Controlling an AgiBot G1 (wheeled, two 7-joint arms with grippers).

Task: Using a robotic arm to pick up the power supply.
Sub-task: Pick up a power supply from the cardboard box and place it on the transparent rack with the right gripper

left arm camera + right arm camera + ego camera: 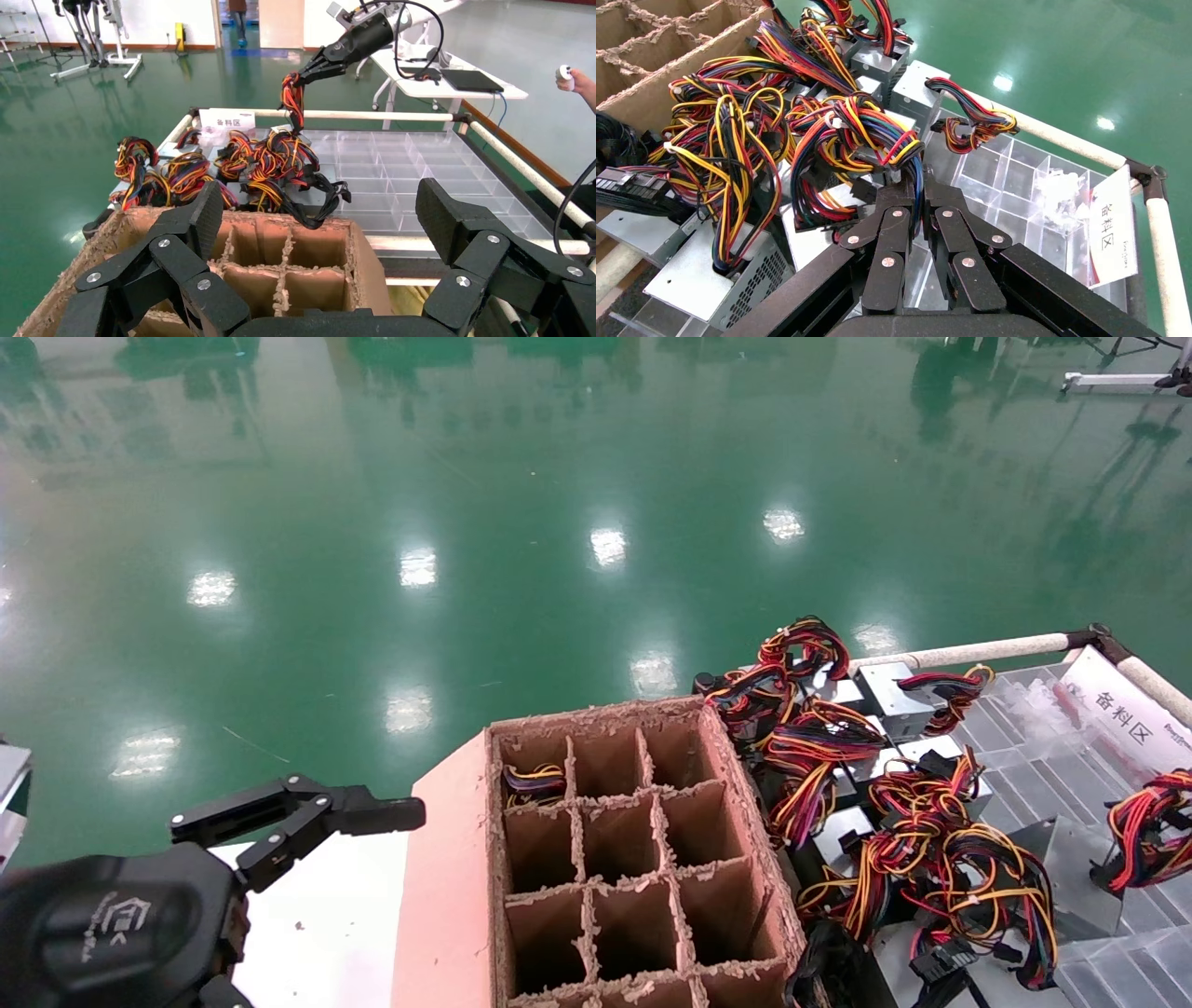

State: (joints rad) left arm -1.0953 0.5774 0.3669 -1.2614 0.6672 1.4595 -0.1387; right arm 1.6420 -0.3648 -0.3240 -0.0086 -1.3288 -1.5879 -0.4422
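Several grey power supplies [889,696] lie heaped with tangled red, yellow, orange and black wires [922,840] to the right of the cardboard box. In the right wrist view my right gripper [914,184] is shut on a wire bundle [856,137] of one power supply, above the pile. From the left wrist view, the right gripper [298,76] shows far off, holding that bundle [292,102] up from the heap. My left gripper [372,803] hovers open and empty by the box's left side, its fingers [204,210] spread wide. The right gripper does not show in the head view.
A brown cardboard box [447,896] with divider cells stands in front; one far cell holds wires [534,782]. A clear compartment tray [1024,738] with a label card [1122,719] and padded rail [968,651] lies right. Green floor lies beyond.
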